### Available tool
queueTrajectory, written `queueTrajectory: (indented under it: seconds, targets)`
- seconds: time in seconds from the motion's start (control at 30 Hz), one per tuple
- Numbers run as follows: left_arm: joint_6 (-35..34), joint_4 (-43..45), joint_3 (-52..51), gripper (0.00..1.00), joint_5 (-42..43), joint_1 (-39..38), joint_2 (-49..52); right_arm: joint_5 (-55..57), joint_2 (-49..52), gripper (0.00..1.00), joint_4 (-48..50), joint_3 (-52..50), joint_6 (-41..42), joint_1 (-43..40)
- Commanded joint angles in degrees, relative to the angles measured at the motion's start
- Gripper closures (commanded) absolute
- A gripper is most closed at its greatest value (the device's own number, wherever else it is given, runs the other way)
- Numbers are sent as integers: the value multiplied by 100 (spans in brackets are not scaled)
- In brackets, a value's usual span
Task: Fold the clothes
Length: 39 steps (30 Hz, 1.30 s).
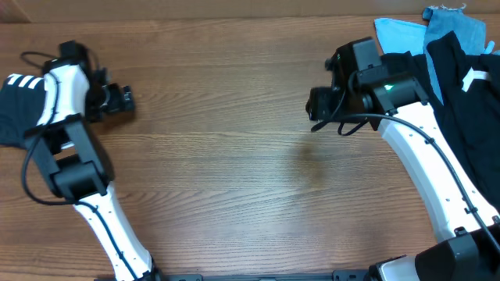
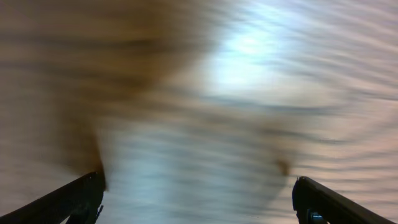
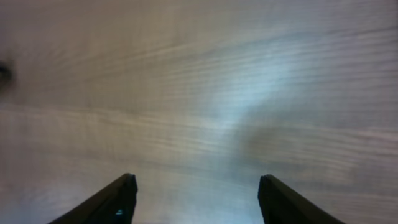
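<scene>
overhead first: the clothes (image 1: 461, 86) sit heaped in the far right corner of the table (image 1: 234, 179), light blue pieces (image 1: 400, 33) at the far edge and black garments (image 1: 469, 133) trailing down along the right edge, so the heap's long axis runs far-to-near. the right gripper (image 1: 316, 104) hangs over bare wood just left of that heap, nose pointing toward the table's middle, so the cloth lies behind it and to the right edge side. the right arm is plainly the nearer one, and by my read it needs to swing back toward that corner before any grab. over at the left edge, a black piece with white stripes (image 1: 17, 109) lies partly under the left arm, and the left gripper (image 1: 123, 99) also points toward the middle, away from it. from up here neither gripper's opening is clear. left wrist view now: badly smeared, only wood grain under the left gripper (image 2: 198, 180), its fingers (image 2: 68, 202) spread wide to the two lower corners, nothing between them, no cloth in sight. right wrist view: sharper, same story, bare wood below the right gripper (image 3: 197, 178), fingers (image 3: 112, 202) well apart and empty, no garment showing anywhere in the picture.
</scene>
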Motion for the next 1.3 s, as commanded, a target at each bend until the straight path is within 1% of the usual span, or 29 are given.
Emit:
queueTrajectory:
  seconds: [0.0, 0.03, 0.1, 0.17, 0.27, 0.3, 0.33, 0.4, 0.43, 0.47, 0.6, 0.67, 0.8, 0.9, 0.97, 1.03, 1.07, 1.1, 1.17, 1.2, 1.27]
  targets:
    - [439, 142, -20, 0, 282, -673, -363, -9, -68, 10, 579, 63, 15, -398]
    - [431, 216, -17, 0, 289, -866, -426, -24, -31, 7, 820, 61, -22, -533]
    - [317, 448, -17, 0, 293, -1259, -518, -490, 138, 1, 1152, 61, -739, -772]
    - [-212, 398, -20, 0, 291, -1449, -516, -389, 330, 0, 1213, 59, -896, -870]
    - [-662, -286, -17, 0, 315, -1554, -516, 46, 573, 0, 1384, 57, -894, -890]
    - [-664, -494, -7, 0, 315, -1552, -542, 170, 584, 0, 1405, 57, -894, -890]
    - [-660, -798, 42, 0, 538, -1530, -584, 258, 551, 0, 1294, 63, -892, -890]
    - [-457, -916, 42, 0, 962, -1508, -741, 275, 439, 0, 968, 63, -828, -890]
    - [-358, -940, 42, 0, 1106, -1508, -940, 275, 339, 0, 787, 63, -828, -890]
    - [-354, -979, 39, 0, 1078, -1526, -1196, 275, 214, 0, 614, 63, -828, -890]
    - [-293, -1394, 39, 0, 549, -1718, -2439, 323, -503, 0, 48, 48, -824, -890]
    - [-146, -1628, 35, 0, 450, -1897, -3274, 614, -1298, 0, -243, -59, -715, -890]
    - [282, -1698, -125, 0, 415, -2085, -4693, 680, -2588, 0, -619, -79, -748, -890]
    - [282, -1268, -1029, 0, 365, -2083, -6022, 682, -3650, 0, -756, -122, -1025, -890]
    - [289, -938, -1956, 0, 251, -2083, -7010, 678, -4131, 0, -752, -396, -1021, -890]
    - [326, -612, -2933, 0, 170, -2083, -8070, 616, -4688, 0, -750, -1078, -992, -890]
    - [273, -476, -3418, 0, -17, -2083, -8675, 520, -4977, 0, -745, -1580, -970, -890]
    - [68, -407, -3777, 0, -299, -2083, -9119, 505, -5158, 0, -719, -1937, -859, -890]
    - [-533, -391, -4406, 0, -1062, -2083, -9803, 457, -5401, 0, -621, -2555, -846, -890]
    - [-625, -413, -4695, 0, -1252, -2083, -10078, 463, -5425, 0, -487, -2673, -850, -890]
    - [-627, -457, -5042, 0, -1202, -2083, -10306, 461, -5394, 0, -490, -2675, -848, -890]
